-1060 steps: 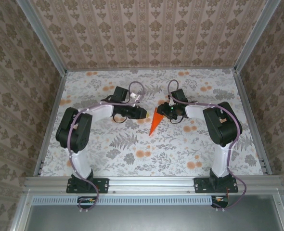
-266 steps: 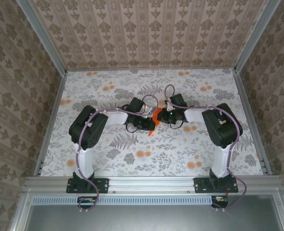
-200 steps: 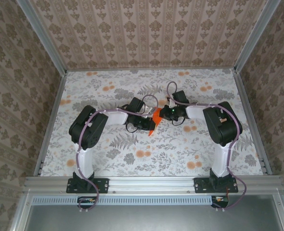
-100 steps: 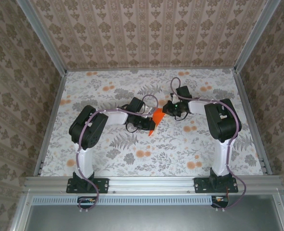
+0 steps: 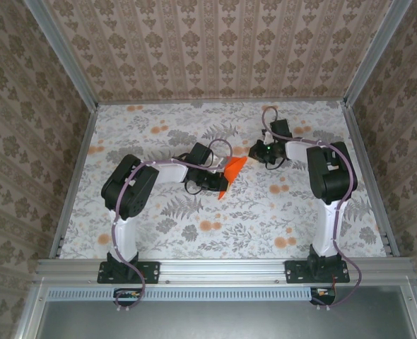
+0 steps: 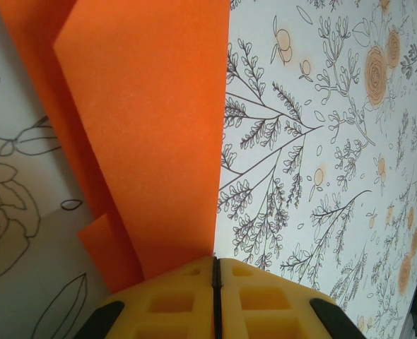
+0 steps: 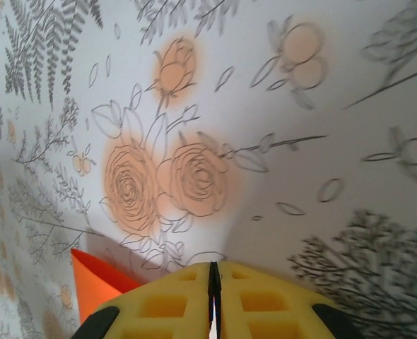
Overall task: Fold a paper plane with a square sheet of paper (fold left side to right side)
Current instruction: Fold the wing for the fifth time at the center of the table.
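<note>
Left fingers (image 6: 167, 304) are pressing flat together along one seam, pinching the lower edge of the paper (image 6: 152, 134), so the left gripper (image 5: 220, 183) is holding it near the middle of the table (image 5: 159, 226). In the top view the folded orange paper is pointing its narrow tip toward the arm bases and reaching one wide corner up and right. Right gripper (image 5: 254, 150) is sitting just right of that corner, apart from it, its yellow fingers (image 7: 258, 304) meeting with nothing between them; an orange corner is showing low left in the right wrist view.
</note>
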{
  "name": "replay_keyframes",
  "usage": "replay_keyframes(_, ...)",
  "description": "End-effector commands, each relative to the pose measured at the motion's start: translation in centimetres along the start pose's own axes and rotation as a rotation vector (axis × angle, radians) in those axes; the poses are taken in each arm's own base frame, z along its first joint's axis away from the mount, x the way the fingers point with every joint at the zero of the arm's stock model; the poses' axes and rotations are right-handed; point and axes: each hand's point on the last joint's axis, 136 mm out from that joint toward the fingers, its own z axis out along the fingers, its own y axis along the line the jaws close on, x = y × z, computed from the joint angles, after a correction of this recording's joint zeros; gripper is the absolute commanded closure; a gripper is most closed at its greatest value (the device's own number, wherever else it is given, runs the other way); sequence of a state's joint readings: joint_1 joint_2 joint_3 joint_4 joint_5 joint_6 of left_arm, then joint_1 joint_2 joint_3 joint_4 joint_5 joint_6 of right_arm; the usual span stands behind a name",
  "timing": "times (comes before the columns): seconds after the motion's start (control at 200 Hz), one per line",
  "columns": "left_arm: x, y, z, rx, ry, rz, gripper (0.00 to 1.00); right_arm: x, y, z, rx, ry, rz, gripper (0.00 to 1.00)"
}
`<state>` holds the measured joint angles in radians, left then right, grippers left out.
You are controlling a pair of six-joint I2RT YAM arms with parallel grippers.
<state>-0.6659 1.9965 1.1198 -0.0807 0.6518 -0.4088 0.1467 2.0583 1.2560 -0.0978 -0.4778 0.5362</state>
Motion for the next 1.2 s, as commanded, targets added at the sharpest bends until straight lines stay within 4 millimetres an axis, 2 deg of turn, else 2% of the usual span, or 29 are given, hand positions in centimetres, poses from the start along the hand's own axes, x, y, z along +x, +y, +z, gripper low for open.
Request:
replay_keyframes(0.0, 3.8, 2.9, 0.7, -0.082, 0.115, -0.109, 0.90, -0.6, 2.7, -3.4, -0.019, -0.057, -0.057, 0.89)
replay_keyframes(0.085, 3.9, 2.9, 0.8, -0.083, 0.115, -0.105, 0.90, 1.3, 4.4, -4.3, -0.052, -0.046, -0.075, 0.88)
replay_keyframes(0.16, 3.8, 2.8, 0.8, -0.082, 0.112, -0.101, 0.90, 3.4, 5.8, -4.2, -0.088, -0.033, -0.075, 0.88)
replay_keyframes(0.27, 3.8, 2.7, 0.7, -0.081, 0.109, -0.099, 0.90, 6.4, 6.9, -2.8, -0.133, 0.006, -0.041, 0.88)
replay_keyframes(0.435, 3.6, 2.6, 0.7, -0.077, 0.108, -0.096, 0.90, 8.2, 7.8, -0.4, -0.167, 0.053, -0.005, 0.88)
replay_keyframes(0.555, 3.5, 2.4, 0.5, -0.073, 0.101, -0.092, 0.90, 9.3, 7.0, 1.0, -0.140, 0.091, 0.022, 0.89)
replay_keyframes(0.685, 2.7, 1.5, -0.1, -0.058, 0.076, -0.073, 0.89, 10.2, 5.3, 2.1, -0.079, 0.120, 0.048, 0.89)
replay_keyframes(0.855, 1.1, -1.0, -2.3, -0.027, 0.023, -0.032, 0.85, 11.3, 2.9, 2.8, 0.027, 0.167, 0.082, 0.90)
replay_keyframes(0.96, 0.6, -3.2, -3.8, 0.035, 0.003, -0.015, 0.82, 11.8, 2.1, 2.9, 0.067, 0.189, 0.083, 0.91)
replay_keyframes(1.06, 0.8, -4.5, -4.4, 0.085, 0.006, -0.022, 0.81, 11.9, 2.0, 2.9, 0.072, 0.196, 0.081, 0.91)
replay_keyframes(1.195, 2.1, -5.5, -3.9, 0.140, 0.047, -0.050, 0.80, 11.9, 2.1, 2.9, 0.071, 0.199, 0.075, 0.91)
